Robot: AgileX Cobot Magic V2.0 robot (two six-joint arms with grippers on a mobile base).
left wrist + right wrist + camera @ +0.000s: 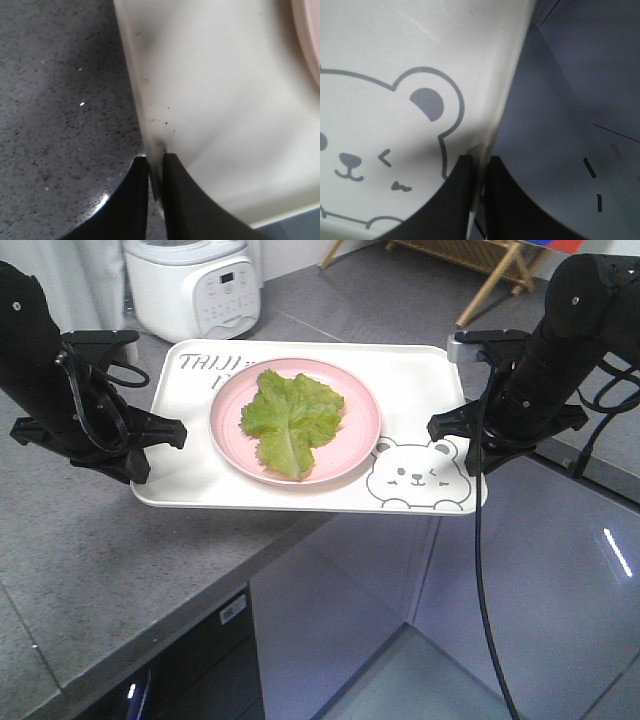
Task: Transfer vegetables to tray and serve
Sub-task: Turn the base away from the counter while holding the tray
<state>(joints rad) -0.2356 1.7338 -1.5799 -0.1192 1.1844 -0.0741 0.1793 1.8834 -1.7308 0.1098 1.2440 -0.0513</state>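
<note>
counter (pixel 100 550); tray (pixel 420 380) in left pincer (pixel 155 157)

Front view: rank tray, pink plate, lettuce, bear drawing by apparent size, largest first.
1. tray
2. pink plate
3. lettuce and bear drawing: look about alike, so not ranked.

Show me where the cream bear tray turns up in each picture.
Front view: tray across the centre.
Left wrist view: tray fills the right side.
Right wrist view: tray fills the left side.
Shared landmark: winking bear drawing, in front and right wrist views; left wrist lacks it.
</note>
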